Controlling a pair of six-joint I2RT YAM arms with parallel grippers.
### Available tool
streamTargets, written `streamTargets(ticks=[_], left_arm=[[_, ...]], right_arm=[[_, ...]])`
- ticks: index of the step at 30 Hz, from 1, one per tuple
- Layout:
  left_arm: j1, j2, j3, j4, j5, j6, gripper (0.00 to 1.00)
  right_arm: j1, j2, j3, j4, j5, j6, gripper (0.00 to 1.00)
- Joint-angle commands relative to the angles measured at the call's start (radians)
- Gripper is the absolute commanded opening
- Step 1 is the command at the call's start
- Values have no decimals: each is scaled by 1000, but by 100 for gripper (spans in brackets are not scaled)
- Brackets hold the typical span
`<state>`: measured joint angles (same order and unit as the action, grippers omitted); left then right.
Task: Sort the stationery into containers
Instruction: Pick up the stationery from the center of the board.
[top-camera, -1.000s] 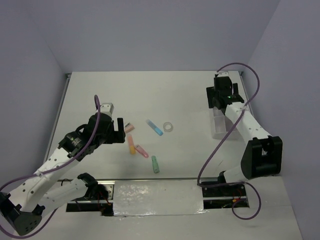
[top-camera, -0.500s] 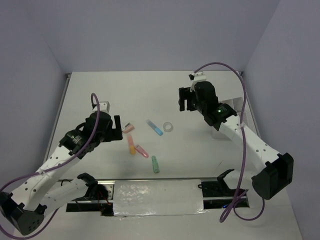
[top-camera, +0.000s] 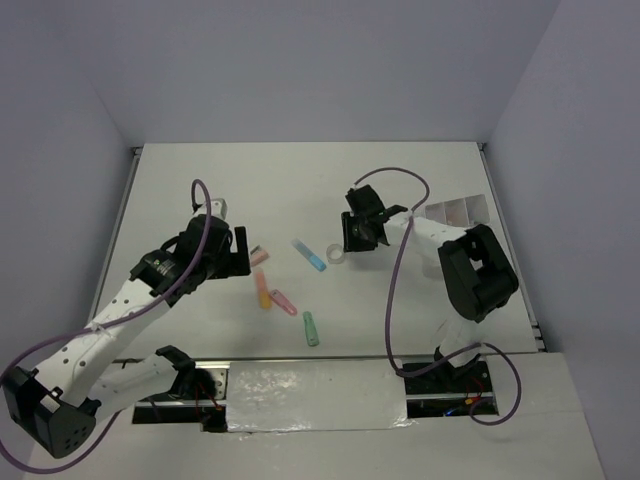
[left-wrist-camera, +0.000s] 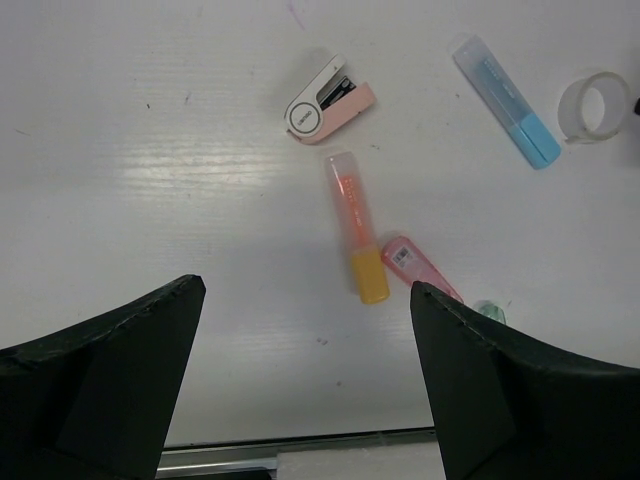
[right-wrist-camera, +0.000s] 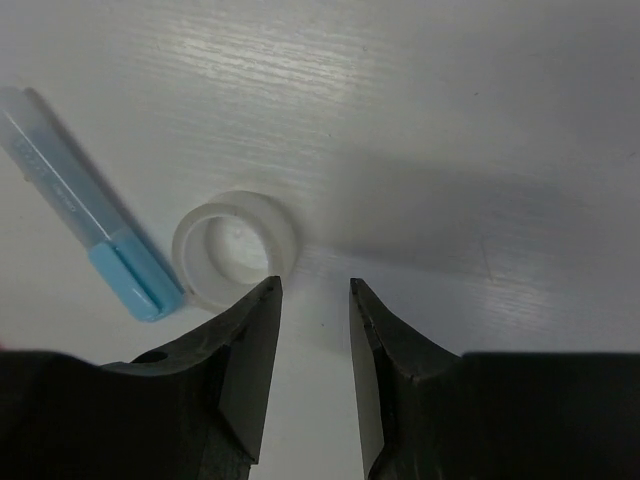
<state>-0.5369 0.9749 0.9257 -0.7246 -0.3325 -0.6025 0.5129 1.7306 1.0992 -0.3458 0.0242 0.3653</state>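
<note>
The stationery lies mid-table: a clear tape ring (top-camera: 336, 255) (right-wrist-camera: 237, 247), a blue marker (top-camera: 310, 255) (right-wrist-camera: 90, 205), a small pink-and-white piece (top-camera: 258, 256) (left-wrist-camera: 328, 98), an orange marker (top-camera: 263, 290) (left-wrist-camera: 357, 228), a pink marker (top-camera: 284, 302) (left-wrist-camera: 420, 265) and a green marker (top-camera: 311, 328). The white divided tray (top-camera: 450, 212) sits at the right. My right gripper (top-camera: 352, 238) (right-wrist-camera: 313, 285) hangs just beside the tape ring, jaws narrowed with a gap and nothing between them. My left gripper (top-camera: 238, 255) (left-wrist-camera: 305, 290) stands wide open, short of the orange marker.
The table's metal near edge (left-wrist-camera: 300, 460) shows under the left gripper. The right arm's purple cable (top-camera: 395, 290) loops over the table between the markers and the tray. Walls close in the far and side edges.
The right arm swung from the tray at the right to the tape ring in the middle, its jaws narrowing. The left gripper shifted slightly toward the markers.
</note>
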Motion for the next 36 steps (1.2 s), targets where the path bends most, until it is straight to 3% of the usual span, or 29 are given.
streamTargets(ticks=[1, 17, 22, 23, 25, 27, 31, 36], left_arm=[[5, -28, 1, 42, 21, 23, 98], [5, -1, 2, 42, 46, 29, 98], [5, -5, -1, 51, 56, 27, 98], [5, -7, -1, 54, 61, 26, 98], [6, -4, 1, 73, 97, 11, 99], [5, -5, -13, 111, 151, -16, 99], [3, 7, -41, 333, 378, -66, 99], [-11, 68, -53, 600, 553, -192, 95]], right_arm=[[32, 41, 63, 30, -3, 46, 41], [64, 119, 131, -7, 34, 40, 39], [65, 207, 157, -47, 75, 35, 31], [64, 205, 146, -35, 63, 37, 25], [67, 185, 119, -6, 49, 41, 23], [68, 155, 97, 13, 46, 47, 10], [78, 46, 54, 33, 63, 49, 5], [142, -259, -62, 82, 85, 67, 5]])
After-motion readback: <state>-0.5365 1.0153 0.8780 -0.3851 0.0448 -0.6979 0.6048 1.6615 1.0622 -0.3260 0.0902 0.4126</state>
